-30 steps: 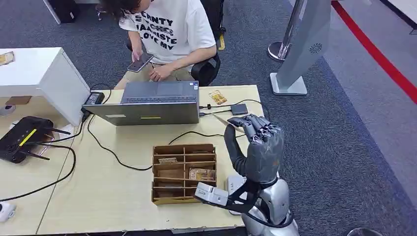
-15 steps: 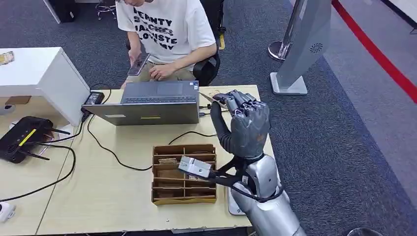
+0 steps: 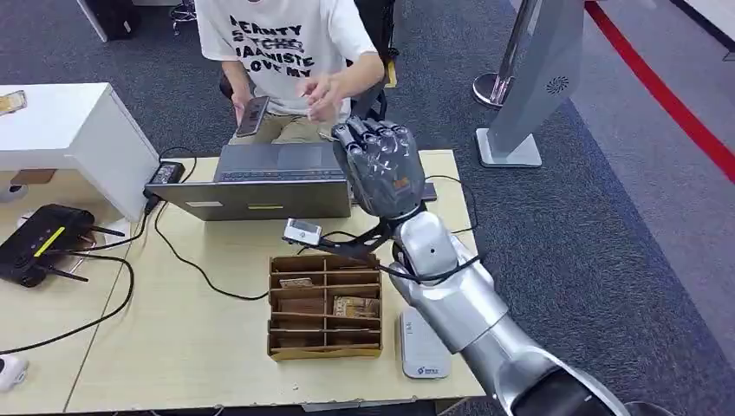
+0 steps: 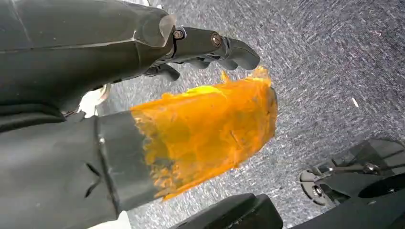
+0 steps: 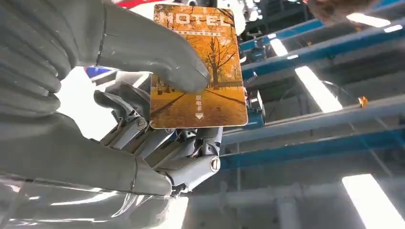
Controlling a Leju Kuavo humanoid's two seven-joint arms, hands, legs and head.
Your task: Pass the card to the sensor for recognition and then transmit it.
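Note:
My right hand [image 3: 380, 168] is raised above the laptop's far right corner, its back toward me, stretched toward the seated person [image 3: 286, 52]. In the right wrist view the thumb [image 5: 157, 57] pinches an orange "HOTEL" card [image 5: 210, 100] with an autumn-tree picture against the fingers of my right hand [image 5: 95, 105]. The person's free hand [image 3: 328, 89] hovers just beyond my fingertips; the other one holds a phone [image 3: 252, 115]. My left hand [image 4: 95, 71] hangs over grey carpet, holding nothing, with orange wrap on its thumb [image 4: 205, 133].
A grey laptop [image 3: 269, 184] stands at the table's far edge. A wooden divider box [image 3: 325, 305] with cards sits mid-table, and a white device [image 3: 423, 348] lies beside it. A black router [image 3: 39, 243] and cables lie at the left. A grey floor stand [image 3: 537, 78] rises at the right.
My right hand has swung forward and left over the laptop with the card. The person has lifted a hand toward it.

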